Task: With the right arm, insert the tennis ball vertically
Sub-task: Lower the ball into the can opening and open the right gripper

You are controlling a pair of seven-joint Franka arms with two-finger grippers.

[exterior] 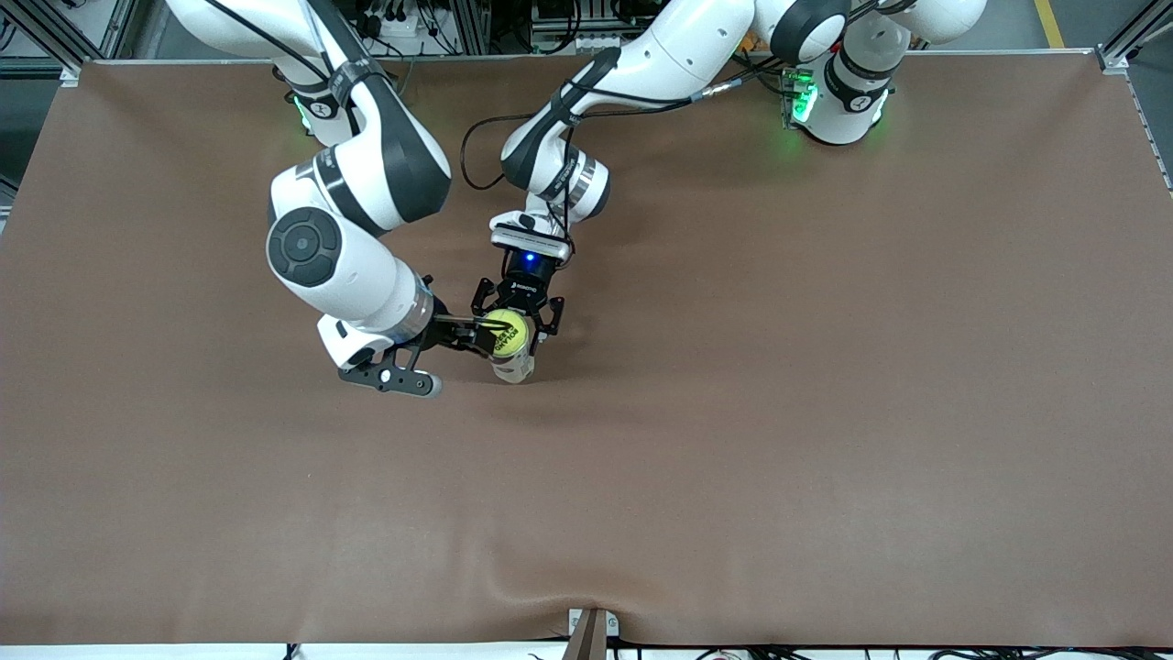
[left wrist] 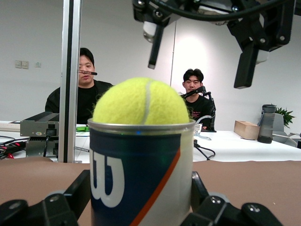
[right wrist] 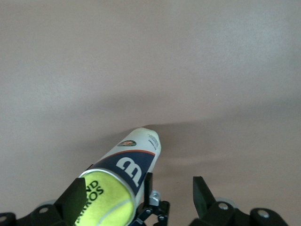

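Observation:
A yellow tennis ball (exterior: 504,335) sits in the open mouth of an upright blue and white can (exterior: 519,368), with its top above the rim. My left gripper (exterior: 478,337) reaches in level from the side and is shut on the can (left wrist: 141,174), with fingers (left wrist: 77,193) on both sides. My right gripper (exterior: 518,312) hangs open above and to one side of the ball (left wrist: 141,101), and its fingers (left wrist: 247,61) are clear of it. The right wrist view looks down on the ball (right wrist: 101,202) and can (right wrist: 136,157), between my open right gripper's (right wrist: 138,197) fingers.
The can stands on a brown cloth-covered table (exterior: 779,412). A metal bracket (exterior: 588,632) sits at the table's edge nearest the front camera. An aluminium post (left wrist: 70,80) and two seated people show past the table in the left wrist view.

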